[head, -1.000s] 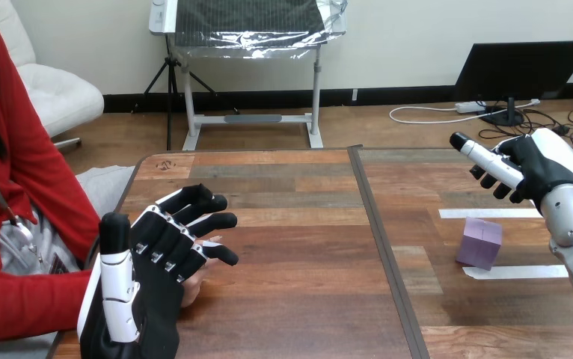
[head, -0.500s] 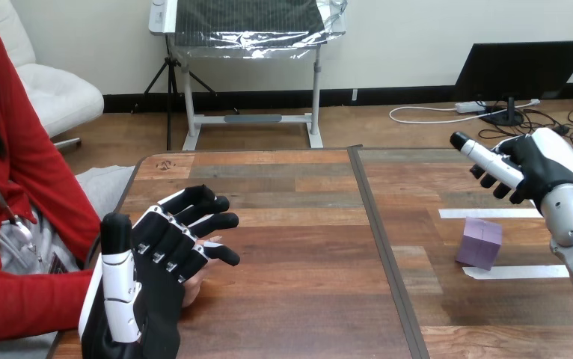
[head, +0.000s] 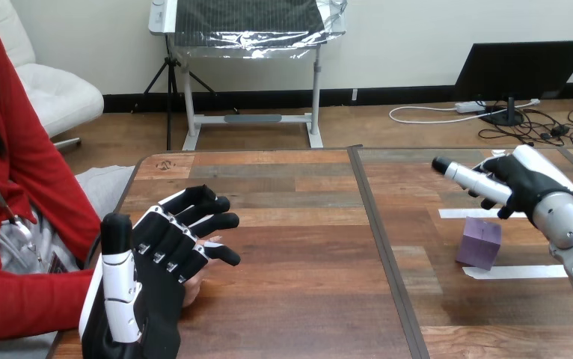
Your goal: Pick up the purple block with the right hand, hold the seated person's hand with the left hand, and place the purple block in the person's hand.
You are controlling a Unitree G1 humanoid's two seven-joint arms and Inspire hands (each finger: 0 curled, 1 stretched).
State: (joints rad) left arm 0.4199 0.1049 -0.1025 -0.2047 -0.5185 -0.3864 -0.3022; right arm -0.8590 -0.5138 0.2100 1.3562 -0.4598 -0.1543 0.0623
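At the table's [head: 298, 247] left, my left hand [head: 152, 262] lies over the person's hand [head: 192, 288]; at right, the block [head: 480, 243] stands before my right hand [head: 519, 183].

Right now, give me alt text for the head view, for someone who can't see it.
The robot's right hand hovers open above a purple block that sits untouched on the right side of the wooden table, between two white tape strips. At the left, its left hand lies open over the seated person's hand, which rests on the table.

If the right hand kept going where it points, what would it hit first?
Likely nothing: the right hand points leftward over bare table; the purple block lies nearer the robot, off that line, though depth is unclear.
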